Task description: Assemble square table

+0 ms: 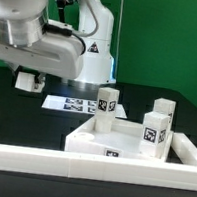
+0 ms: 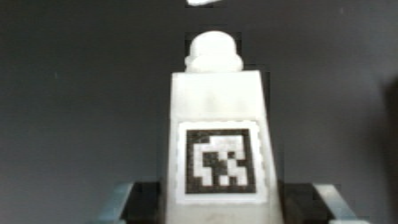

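Fingers clamped on white blocky tagged leg, rounded peg tip.

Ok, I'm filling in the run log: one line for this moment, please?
gripper: shut on leg | tabletop: three other legs upright on it

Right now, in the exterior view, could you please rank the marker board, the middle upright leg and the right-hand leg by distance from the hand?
1. marker board, lying flat just beside the hand, which grips the held leg.
2. middle upright leg, past the board.
3. right-hand leg, farthest, toward the exterior view's right.
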